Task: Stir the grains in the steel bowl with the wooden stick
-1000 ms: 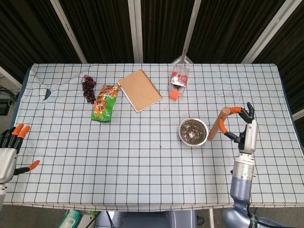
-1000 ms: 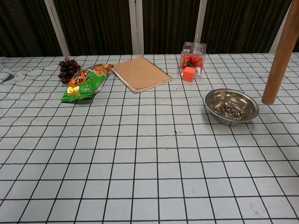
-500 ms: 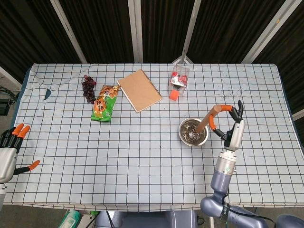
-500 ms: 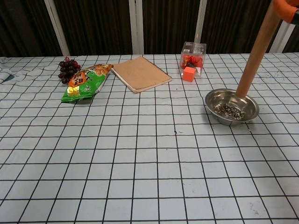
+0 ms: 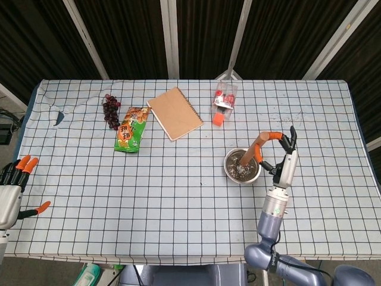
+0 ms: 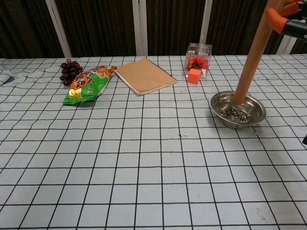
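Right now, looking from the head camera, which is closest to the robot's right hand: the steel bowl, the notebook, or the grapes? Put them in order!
From the right hand:
1. Steel bowl, just left of it.
2. Notebook, middle back.
3. Grapes, far back-left.

The right hand (image 5: pixel 284 156) holds the wooden stick (image 5: pixel 253 151) near its top, and the stick slants down and leftward into the steel bowl (image 5: pixel 242 166), where grains (image 5: pixel 240 170) lie. The left hand (image 5: pixel 13 186) hangs off the counter's (image 5: pixel 178 196) near left edge, fingers (image 5: pixel 22 162) apart, holding nothing. Farther back lie grapes (image 5: pixel 111 111), a green snack bag (image 5: pixel 131 128), a brown notebook (image 5: pixel 174 112) and a clear box (image 5: pixel 224 96) with an orange block (image 5: pixel 218 118) just before it.
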